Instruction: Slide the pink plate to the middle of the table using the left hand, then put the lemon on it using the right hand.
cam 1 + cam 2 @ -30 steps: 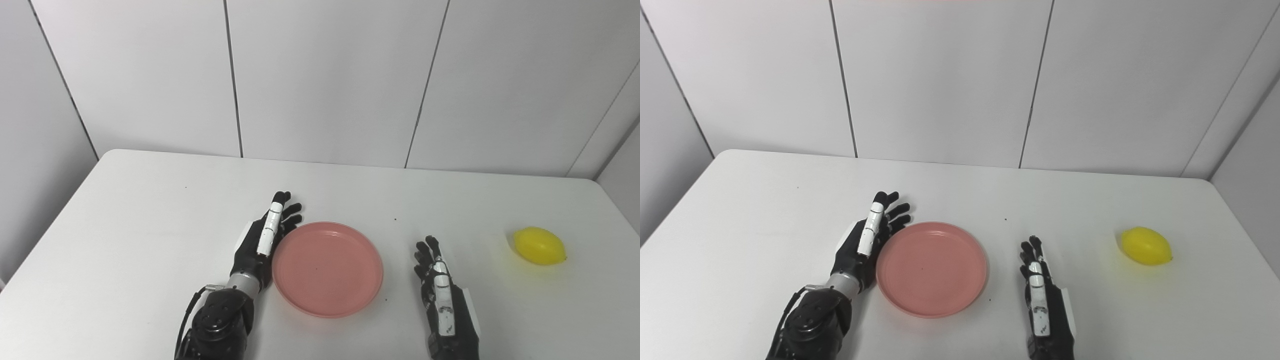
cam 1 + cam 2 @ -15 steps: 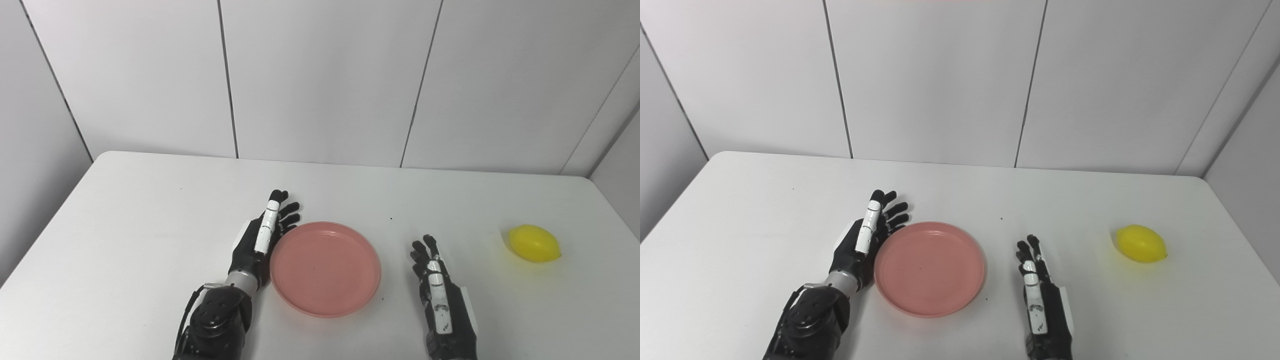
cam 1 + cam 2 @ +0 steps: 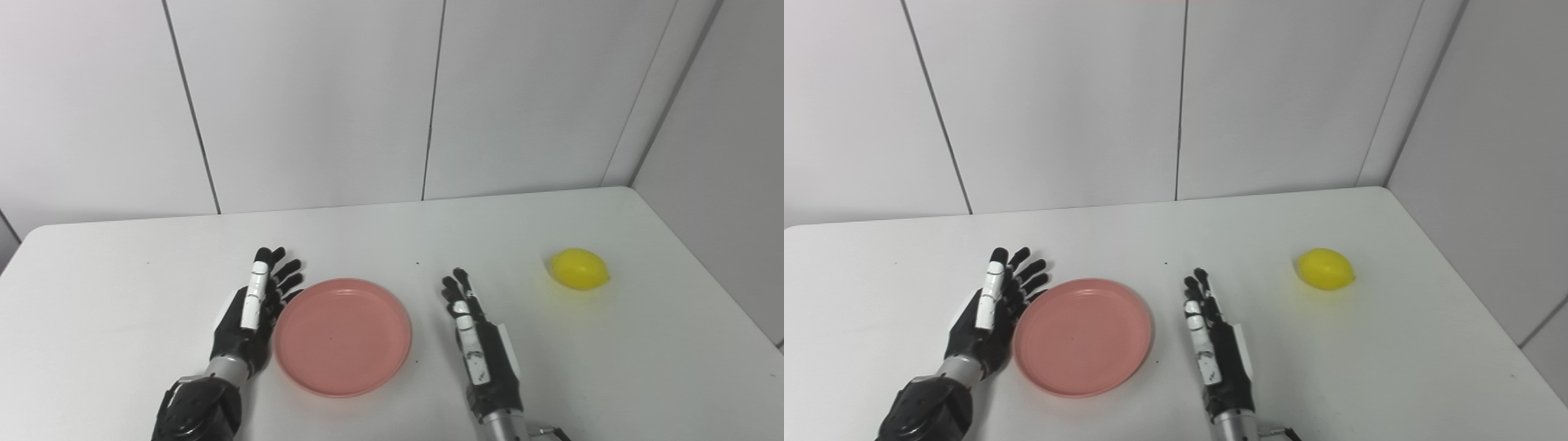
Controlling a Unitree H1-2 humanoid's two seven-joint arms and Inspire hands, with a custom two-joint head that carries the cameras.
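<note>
The camera has swung right since the earlier frames; the right hand point(image 3: 476, 343) has edged forward. Left to right: the left hand point(image 3: 251, 312), fingers spread and holding nothing, stands edge-on against the pink plate point(image 3: 342, 335); whether it touches is unclear. The right hand stands edge-on, empty. The lemon point(image 3: 579, 269) sits well apart, far right on the table point(image 3: 122, 306). Both forearms are cut off below; both eye views show the table's right edge.

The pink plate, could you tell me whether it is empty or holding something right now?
Empty. The pink plate shows only its bare inside, and the lemon lies apart on the table.
</note>
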